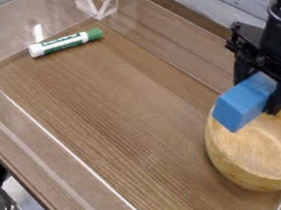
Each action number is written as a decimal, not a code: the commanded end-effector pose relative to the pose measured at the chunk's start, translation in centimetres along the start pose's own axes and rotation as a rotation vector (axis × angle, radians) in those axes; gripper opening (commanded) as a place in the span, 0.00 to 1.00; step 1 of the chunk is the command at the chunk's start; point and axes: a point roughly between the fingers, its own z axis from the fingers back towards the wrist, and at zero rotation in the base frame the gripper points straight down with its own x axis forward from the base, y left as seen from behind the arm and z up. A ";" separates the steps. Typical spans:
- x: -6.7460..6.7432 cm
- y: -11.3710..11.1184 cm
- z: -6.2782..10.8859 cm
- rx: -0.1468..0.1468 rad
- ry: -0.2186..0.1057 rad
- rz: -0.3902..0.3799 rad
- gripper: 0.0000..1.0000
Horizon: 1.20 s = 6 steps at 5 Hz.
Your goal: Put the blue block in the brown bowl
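The blue block [244,104] hangs in the air, tilted, over the left rim of the brown bowl [259,157], which sits at the right side of the table. My gripper [259,84] comes down from the top right and is shut on the block's upper end, with its black fingers [238,65] on either side. The bowl's inside shows bare wood grain with nothing in it.
A green-and-white marker [66,42] lies at the far left of the wooden table [115,113]. Clear acrylic walls [21,107] fence the table's edges, with a folded clear stand [96,0] at the back left.
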 end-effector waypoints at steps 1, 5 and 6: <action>1.3 -0.5 1.3 -0.008 -0.068 -0.011 0.00; 0.6 -2.6 -0.3 -0.016 -0.127 -0.024 0.00; 0.3 -3.0 -0.7 -0.023 -0.151 -0.027 0.00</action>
